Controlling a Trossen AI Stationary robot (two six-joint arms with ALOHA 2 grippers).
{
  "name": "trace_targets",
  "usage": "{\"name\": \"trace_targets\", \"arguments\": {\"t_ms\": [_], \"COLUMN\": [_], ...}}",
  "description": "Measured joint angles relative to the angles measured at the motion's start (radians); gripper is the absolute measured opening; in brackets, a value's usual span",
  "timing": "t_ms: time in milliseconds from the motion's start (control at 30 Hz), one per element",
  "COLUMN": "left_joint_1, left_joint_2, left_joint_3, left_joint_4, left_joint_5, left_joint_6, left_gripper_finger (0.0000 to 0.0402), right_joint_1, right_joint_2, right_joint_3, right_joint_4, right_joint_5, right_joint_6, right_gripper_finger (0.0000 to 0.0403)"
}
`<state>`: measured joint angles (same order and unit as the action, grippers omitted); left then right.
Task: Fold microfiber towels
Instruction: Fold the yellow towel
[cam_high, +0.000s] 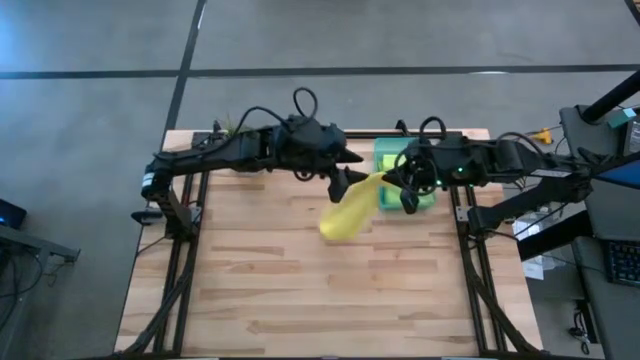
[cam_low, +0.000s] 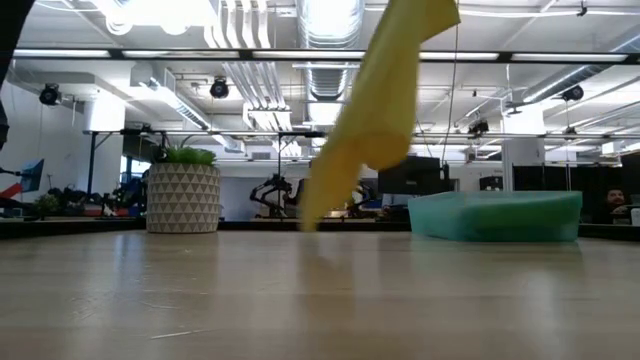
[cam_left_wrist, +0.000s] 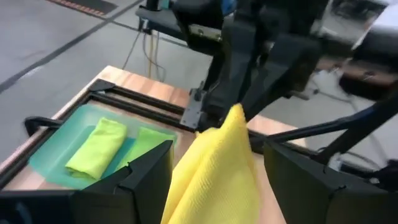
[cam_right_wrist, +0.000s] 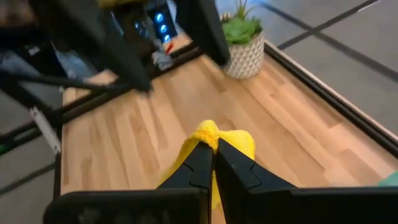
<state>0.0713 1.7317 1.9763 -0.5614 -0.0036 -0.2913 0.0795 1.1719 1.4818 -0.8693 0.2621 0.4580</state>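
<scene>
1. Yellow, floppy microfiber towel (cam_high: 350, 210) hangs above the wooden table (cam_high: 300, 290), pinched at one corner by the right gripper (cam_right_wrist: 208, 163), jaws clamped on it.
2. Left gripper (cam_left_wrist: 214, 174) sits at the towel's 10 o'clock, jaws apart, holding nothing.
3. Two lime green folded towels (cam_left_wrist: 99, 146) lie in the translucent green plastic bin (cam_left_wrist: 53, 165) at 2 o'clock.
4. Judged progress: the yellow towel is still unfolded.

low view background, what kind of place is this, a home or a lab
Likely an open-plan office or lab: exposed ceiling ducts, rows of monitors behind the wooden table, and a potted plant.
</scene>
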Motion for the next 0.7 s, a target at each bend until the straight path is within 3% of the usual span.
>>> {"name": "trace_targets", "arguments": {"t_ms": [200, 533, 700], "left_joint_1": [-0.031, -0.077, -0.077], "left_joint_2": [0.023, 0.033, 0.066], "left_joint_3": [0.001, 0.0, 0.0], "left_joint_4": [0.005, 0.053, 0.109], "left_joint_5": [-0.084, -0.355, -0.38], "left_joint_6": [0.01, 0.017, 0.037], "left_gripper_finger": [0.0233, 0.0233, 0.0233], "right_joint_1": [-0.013, -0.05, -0.05], "right_joint_2": [0.002, 0.048, 0.123], "right_joint_3": [0.0, 0.058, 0.146], "right_joint_4": [0.08, 0.096, 0.072], "right_joint_5": [0.079, 0.158, 0.211], "right_joint_6": [0.015, 0.011, -0.054], "right_gripper_finger": [0.0008, 0.0008, 0.0008]}}
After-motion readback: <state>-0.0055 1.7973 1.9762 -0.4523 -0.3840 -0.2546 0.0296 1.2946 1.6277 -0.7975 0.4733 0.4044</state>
